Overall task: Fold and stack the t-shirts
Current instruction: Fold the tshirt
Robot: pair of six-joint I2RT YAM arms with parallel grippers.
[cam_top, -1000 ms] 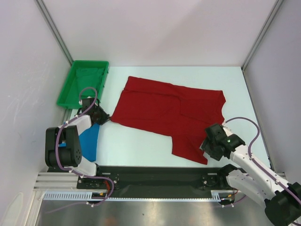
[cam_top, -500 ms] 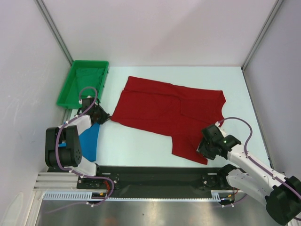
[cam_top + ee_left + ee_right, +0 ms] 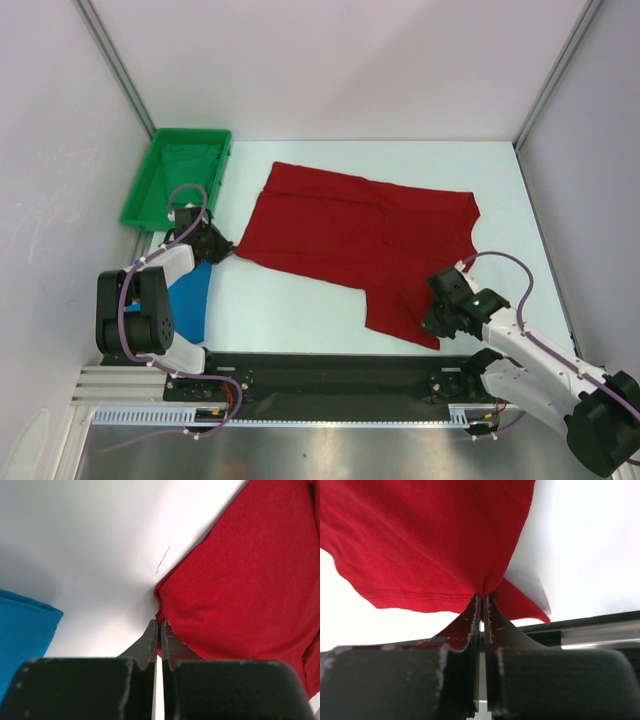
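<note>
A deep red t-shirt [image 3: 360,235] lies spread across the middle of the white table. My left gripper [image 3: 232,251] is shut on its near-left corner; the left wrist view shows the red cloth [image 3: 240,590] pinched at the fingertips. My right gripper [image 3: 436,322] is shut on the shirt's near-right edge, and the cloth [image 3: 430,540] bunches up into the closed tips in the right wrist view. A folded bright blue t-shirt [image 3: 190,300] lies at the near left, beside the left arm, and shows as a blue corner [image 3: 22,625] in the left wrist view.
A green tray [image 3: 176,178] sits at the far left of the table. White walls enclose the table on three sides. A black rail [image 3: 330,375] with the arm bases runs along the near edge.
My right gripper has moved down and left onto the shirt's near-right edge and closed on it. The left arm and shirt corner have not moved.
</note>
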